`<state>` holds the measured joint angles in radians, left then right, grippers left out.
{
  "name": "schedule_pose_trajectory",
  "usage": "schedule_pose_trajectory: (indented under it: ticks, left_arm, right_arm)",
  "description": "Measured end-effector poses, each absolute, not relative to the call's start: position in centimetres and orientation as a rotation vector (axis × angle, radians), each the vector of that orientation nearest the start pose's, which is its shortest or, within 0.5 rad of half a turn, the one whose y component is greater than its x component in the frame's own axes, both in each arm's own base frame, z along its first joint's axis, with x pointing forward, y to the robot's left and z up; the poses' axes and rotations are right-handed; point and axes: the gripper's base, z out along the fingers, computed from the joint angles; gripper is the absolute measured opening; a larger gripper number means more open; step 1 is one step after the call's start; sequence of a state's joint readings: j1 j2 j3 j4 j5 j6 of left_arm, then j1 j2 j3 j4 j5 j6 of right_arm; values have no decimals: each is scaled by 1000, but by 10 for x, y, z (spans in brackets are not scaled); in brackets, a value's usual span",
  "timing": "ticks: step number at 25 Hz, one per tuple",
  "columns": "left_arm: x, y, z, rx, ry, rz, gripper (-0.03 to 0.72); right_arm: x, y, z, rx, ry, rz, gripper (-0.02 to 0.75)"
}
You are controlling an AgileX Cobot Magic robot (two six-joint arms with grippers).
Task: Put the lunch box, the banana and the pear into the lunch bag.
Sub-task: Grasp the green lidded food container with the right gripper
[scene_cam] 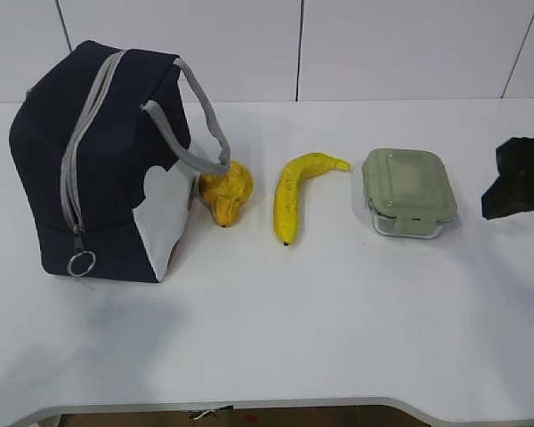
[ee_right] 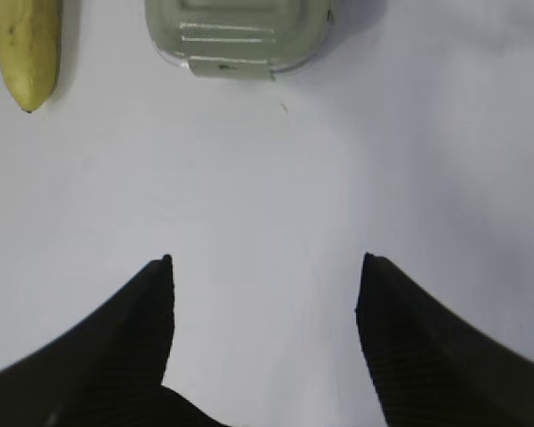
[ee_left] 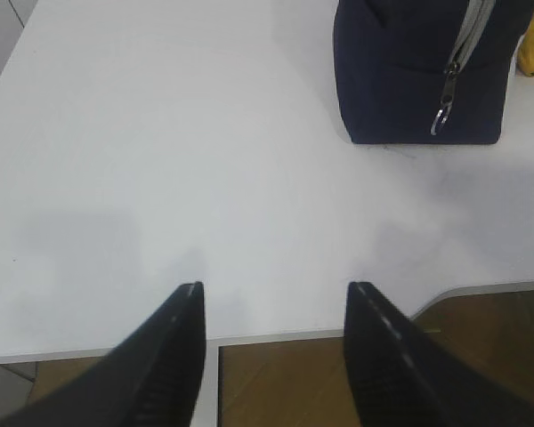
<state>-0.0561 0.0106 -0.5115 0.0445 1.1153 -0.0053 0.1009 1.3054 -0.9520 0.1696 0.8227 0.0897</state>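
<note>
The navy lunch bag (scene_cam: 98, 160) stands at the left, its grey zipper closed with the ring pull (scene_cam: 81, 263) low on the near end. It also shows in the left wrist view (ee_left: 409, 71). The pear (scene_cam: 226, 193) lies against the bag's right side. The banana (scene_cam: 295, 193) lies right of it, and the lunch box (scene_cam: 408, 190) with its sage-green lid is further right. The right wrist view shows the banana's tip (ee_right: 27, 53) and the lunch box (ee_right: 236, 31). My left gripper (ee_left: 276, 289) is open and empty over the table's near edge. My right gripper (ee_right: 265, 260) is open and empty, short of the box.
The white table (scene_cam: 276, 311) has a rounded front edge (scene_cam: 249, 405). A white panelled wall stands behind. A black part of the right arm (scene_cam: 521, 178) shows at the right edge of the exterior view.
</note>
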Motion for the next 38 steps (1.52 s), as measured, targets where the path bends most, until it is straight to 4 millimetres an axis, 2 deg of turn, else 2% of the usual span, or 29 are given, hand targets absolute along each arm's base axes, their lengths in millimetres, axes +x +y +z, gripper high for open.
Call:
schedule_pose_trajectory:
  ticks: [3, 7, 14, 19, 21, 26, 32, 38]
  left_arm:
    - [-7, 4, 276, 50, 2097, 17, 379]
    - [-7, 4, 276, 50, 2097, 17, 379]
    - [-7, 4, 276, 50, 2097, 17, 379]
    - [-7, 4, 276, 50, 2097, 17, 379]
    - [-7, 4, 276, 50, 2097, 17, 379]
    - [-7, 4, 276, 50, 2097, 17, 373]
    - [-7, 4, 276, 50, 2097, 17, 370]
    - [-7, 4, 276, 50, 2097, 17, 361]
  right_arm:
    - [270, 39, 277, 74, 2679, 280, 511]
    - [292, 35, 277, 94, 2672, 391, 473]
    - [312, -11, 272, 189, 2637, 707, 452]
    - [326, -33, 254, 187, 2521, 1095, 451]
    - [334, -40, 243, 182, 2482, 1182, 451]
    - [355, -53, 222, 135, 2476, 1188, 450]
    - [373, -62, 233, 57, 2444, 1120, 450]
    - [376, -63, 240, 24, 2437, 1096, 450]
